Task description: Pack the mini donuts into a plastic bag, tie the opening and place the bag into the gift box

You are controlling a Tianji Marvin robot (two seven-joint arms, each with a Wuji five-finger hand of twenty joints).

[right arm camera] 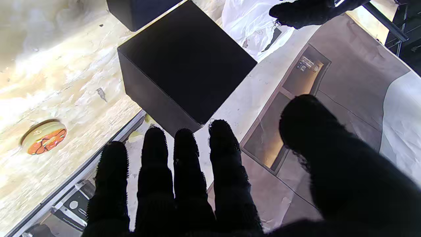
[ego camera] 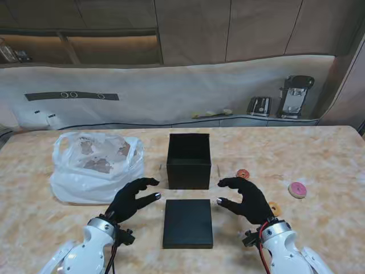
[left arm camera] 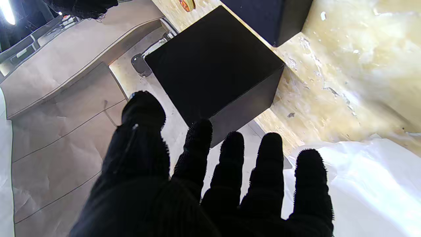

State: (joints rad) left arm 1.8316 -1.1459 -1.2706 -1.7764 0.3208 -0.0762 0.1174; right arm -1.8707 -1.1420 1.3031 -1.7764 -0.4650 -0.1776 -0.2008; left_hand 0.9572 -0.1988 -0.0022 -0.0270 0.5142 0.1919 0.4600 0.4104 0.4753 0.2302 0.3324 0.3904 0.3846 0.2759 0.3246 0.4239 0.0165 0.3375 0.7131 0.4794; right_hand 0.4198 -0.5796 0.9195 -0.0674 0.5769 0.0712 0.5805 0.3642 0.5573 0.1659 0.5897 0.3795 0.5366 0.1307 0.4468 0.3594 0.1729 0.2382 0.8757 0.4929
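White plastic marks the left of the scene: a plastic bag (ego camera: 96,167) lies slumped on the marble-patterned surface (ego camera: 319,154), with brownish shapes showing faintly through its film, too blurred to name. Just to the right of the bag and nearer to the robot, the left hand (ego camera: 132,198) hovers in its black glove, fingers spread and slightly curled, holding nothing; its fingertips (left arm camera: 200,130) point toward the gift box. In the left wrist view the bag (left arm camera: 361,184) sits beside the little finger.

At the centre stands the open black gift box (ego camera: 189,160), upright, its dark inside showing nothing that can be made out. Nearer to the robot, apart from the box, the flat black lid (ego camera: 188,222) lies on the surface between the two hands.

The right hand (ego camera: 246,198) mirrors the left, fingers apart and bent, empty, close to the lid's right far corner without clearly touching it.

Farther right, three mini donuts lie loose on the surface: an orange-iced donut (ego camera: 243,173) near the box, a tan donut (ego camera: 275,208) just beside the right hand, and a pink donut (ego camera: 297,190) well to the right. The right wrist view shows the orange-iced one (right arm camera: 44,141) lying flat.
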